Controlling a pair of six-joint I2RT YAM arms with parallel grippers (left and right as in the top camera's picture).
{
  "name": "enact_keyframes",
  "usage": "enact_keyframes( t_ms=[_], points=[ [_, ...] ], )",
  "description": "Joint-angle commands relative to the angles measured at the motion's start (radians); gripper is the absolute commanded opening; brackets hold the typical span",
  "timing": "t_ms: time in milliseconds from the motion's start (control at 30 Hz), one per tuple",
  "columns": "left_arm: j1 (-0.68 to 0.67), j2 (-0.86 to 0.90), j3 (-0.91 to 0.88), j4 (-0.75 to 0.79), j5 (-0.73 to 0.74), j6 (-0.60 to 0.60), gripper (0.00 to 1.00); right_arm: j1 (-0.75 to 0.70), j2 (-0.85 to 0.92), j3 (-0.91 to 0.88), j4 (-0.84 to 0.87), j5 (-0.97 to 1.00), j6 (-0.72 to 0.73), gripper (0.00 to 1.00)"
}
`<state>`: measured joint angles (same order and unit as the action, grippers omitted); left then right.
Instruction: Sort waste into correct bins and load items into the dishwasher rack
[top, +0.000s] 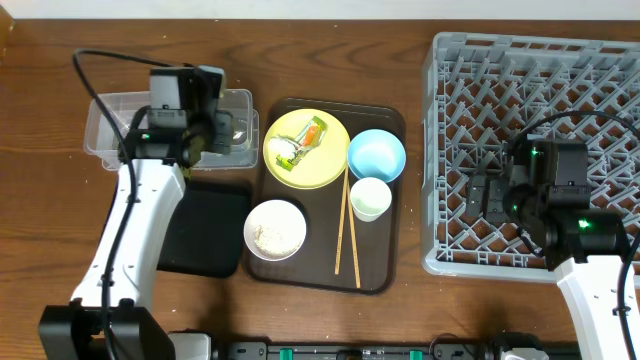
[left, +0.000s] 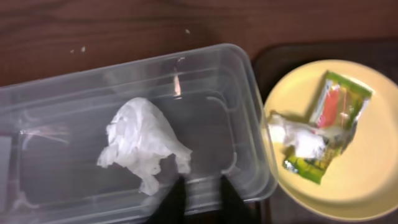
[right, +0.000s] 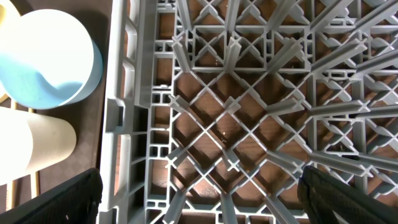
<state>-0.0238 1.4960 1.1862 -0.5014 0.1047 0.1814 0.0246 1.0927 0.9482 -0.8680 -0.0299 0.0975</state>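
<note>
One napkin (left: 140, 142) in clear tub (left: 247, 87); wrapper (left: 336, 107) on yellow plate (left: 372, 182).

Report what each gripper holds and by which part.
Nothing is held. The left gripper hangs nearly closed over the clear tub, apart from the crumpled napkin lying loose inside. The right gripper is wide open and empty over the dishwasher rack.

I can't read a single word, number or brand on any of my feeds. The small wrapper (left: 334, 107) lying on the yellow plate (left: 373, 183) has orange, green and yellow printing. There may be lettering in it, but it is too blurred on the left wrist camera and too small from overhead. The grey rack (right: 127, 93) shows no marking I can make out.
</note>
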Motion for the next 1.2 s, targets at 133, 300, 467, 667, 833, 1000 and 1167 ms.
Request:
enact_keyframes(
  t_ms=[133,300,467,667,833,1000,1167],
  points=[
    [-0.042,0.002,0.009,0.039,0.211,-0.014,0.59,0.009,-0.011,0.020,0.000,-0.004,-0.006,0.99],
    [-0.122,0.017,0.009,0.079,0.217,0.024,0.71,0.009,-0.011,0.020,0.000,-0.004,-0.005,0.99],
    [-0.192,0.094,0.009,0.124,0.202,0.054,0.75,0.009,-0.011,0.020,0.000,-0.005,-0.005,0.99],
    [-0.238,0.246,0.009,0.161,0.113,0.054,0.76,0.009,-0.011,0.020,-0.001,-0.005,-0.005,0.99],
    [-0.248,0.352,0.009,0.179,0.108,0.054,0.76,0.009,-0.011,0.020,-0.001,-0.005,-0.005,0.99],
    [-0.249,0.410,0.009,0.178,0.113,0.053,0.76,0.009,-0.011,0.020,-0.001,-0.004,-0.005,0.99],
    [-0.266,0.438,0.009,0.179,0.115,0.050,0.76,0.009,-0.011,0.020,-0.001,-0.004,-0.005,0.99]
  ],
)
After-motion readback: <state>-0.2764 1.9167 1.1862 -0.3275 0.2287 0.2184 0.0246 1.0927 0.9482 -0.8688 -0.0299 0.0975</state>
